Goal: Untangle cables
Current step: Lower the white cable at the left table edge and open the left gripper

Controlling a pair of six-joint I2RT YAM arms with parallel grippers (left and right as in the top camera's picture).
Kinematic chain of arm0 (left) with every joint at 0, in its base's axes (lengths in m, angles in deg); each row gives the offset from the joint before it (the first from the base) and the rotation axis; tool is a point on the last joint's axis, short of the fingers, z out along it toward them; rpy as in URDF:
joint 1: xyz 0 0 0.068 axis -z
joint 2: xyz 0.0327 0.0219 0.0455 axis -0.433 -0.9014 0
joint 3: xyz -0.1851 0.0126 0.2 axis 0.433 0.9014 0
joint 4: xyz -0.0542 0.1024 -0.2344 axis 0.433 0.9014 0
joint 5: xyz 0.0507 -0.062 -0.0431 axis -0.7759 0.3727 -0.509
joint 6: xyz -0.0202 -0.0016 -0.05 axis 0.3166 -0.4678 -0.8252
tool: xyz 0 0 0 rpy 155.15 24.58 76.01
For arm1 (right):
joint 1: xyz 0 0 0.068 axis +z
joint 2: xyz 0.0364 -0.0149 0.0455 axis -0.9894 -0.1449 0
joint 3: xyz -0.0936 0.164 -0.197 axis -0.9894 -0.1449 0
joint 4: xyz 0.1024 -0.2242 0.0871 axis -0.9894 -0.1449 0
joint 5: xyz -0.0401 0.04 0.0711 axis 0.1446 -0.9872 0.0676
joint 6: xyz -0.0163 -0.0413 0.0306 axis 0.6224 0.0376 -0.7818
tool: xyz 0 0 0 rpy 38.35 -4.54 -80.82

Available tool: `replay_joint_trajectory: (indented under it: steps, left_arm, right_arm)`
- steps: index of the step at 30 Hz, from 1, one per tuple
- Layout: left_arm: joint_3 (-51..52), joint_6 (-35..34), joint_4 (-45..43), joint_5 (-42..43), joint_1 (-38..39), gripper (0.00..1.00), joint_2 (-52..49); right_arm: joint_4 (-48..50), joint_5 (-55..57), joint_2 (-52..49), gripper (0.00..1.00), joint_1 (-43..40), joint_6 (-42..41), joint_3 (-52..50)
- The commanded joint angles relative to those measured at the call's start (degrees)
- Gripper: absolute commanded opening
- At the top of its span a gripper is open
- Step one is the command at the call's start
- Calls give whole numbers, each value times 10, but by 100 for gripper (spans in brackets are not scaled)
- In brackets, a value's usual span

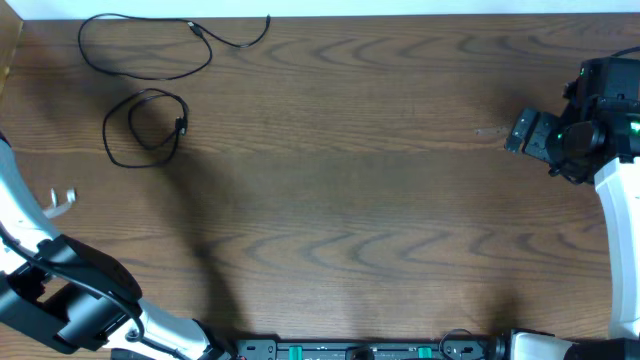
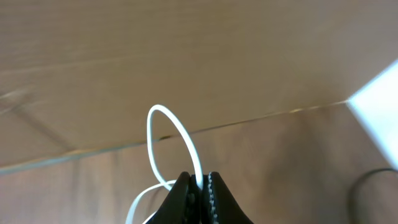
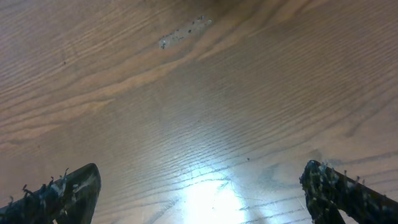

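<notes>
The table (image 1: 350,200) is mid-brown wood with darker wavy grain bands running left to right. The right wrist view shows its finer parallel grain lines and a pale grey, speckled scuff (image 3: 183,32). At the far left, the longer black cable (image 1: 150,16) and the shorter black cable (image 1: 181,126) are both plain black. The white cable (image 2: 186,140) is plain white. The left gripper (image 2: 199,177) is black with finely ribbed pads. The right gripper (image 3: 200,168) is black, flecked with pale specks. The right arm (image 1: 620,230) is white, and its black wrist carries green lights. The left arm (image 1: 70,295) is white and black.
</notes>
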Motion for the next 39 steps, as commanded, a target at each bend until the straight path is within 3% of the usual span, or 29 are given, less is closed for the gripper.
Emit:
replay_joint_trajectory:
  steps: [1, 14, 19, 28, 39]
  left_arm:
    - [-7, -8, -4, 49, 0, 8, 7]
    - [-6, -10, 49, 49, -4, 8, -51]
    - [-6, -83, 63, 38, -4, 7, -54]
    - [1, -42, 81, -44, -7, 7, -85]
    - [1, 15, 92, -43, -11, 13, -146]
  right_arm:
    - [0, 5, 0, 99, -2, -8, 3]
    - [0, 5, 0, 99, -2, -8, 3]
    - [0, 5, 0, 99, -2, -8, 3]
    - [0, 5, 0, 99, -2, -8, 3]
    - [0, 5, 0, 99, -2, -8, 3]
